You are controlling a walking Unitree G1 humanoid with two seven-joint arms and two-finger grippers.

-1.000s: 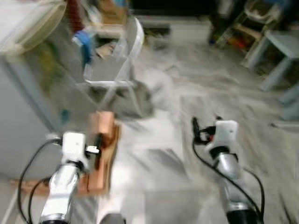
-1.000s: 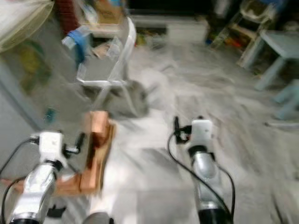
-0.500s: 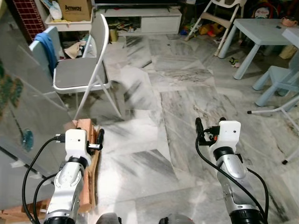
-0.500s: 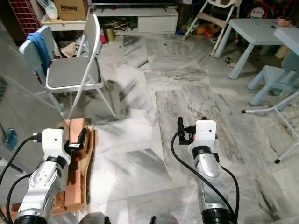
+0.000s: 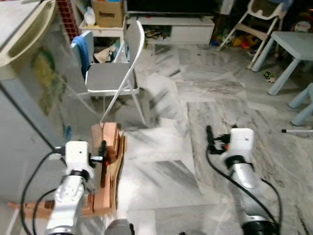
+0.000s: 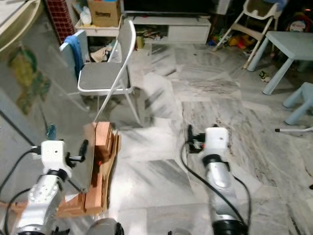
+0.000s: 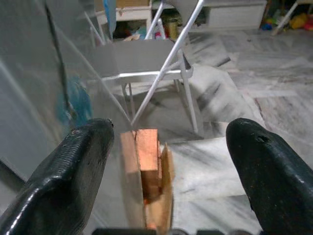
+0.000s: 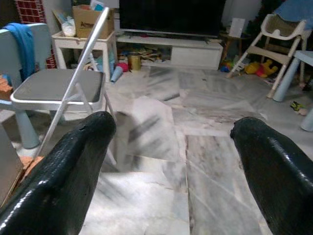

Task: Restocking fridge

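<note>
A grey fridge (image 5: 27, 127) with a cream top edge and a green sticker stands at my left. My left gripper (image 5: 102, 146) hovers low beside it, over a stack of orange wooden boards (image 5: 110, 161). Its fingers (image 7: 73, 181) are spread wide and hold nothing. In the left wrist view the boards (image 7: 146, 171) lie between the fingers, further off. My right gripper (image 5: 209, 133) is out over the marble floor, open and empty, with its fingers (image 8: 73, 166) far apart.
A grey folding chair, beside a pale blue chair with a blue cloth (image 5: 82, 48), stands ahead of the boards. A cardboard box (image 5: 107, 11) and a low white TV unit (image 5: 188, 29) are at the back. A pale blue table (image 5: 293, 44) and a high chair (image 5: 261, 22) stand far right.
The whole view has swung, bringing more of the fridge into the left side; the chair now sits nearer the centre. Both arms keep the same pose with open fingers.
</note>
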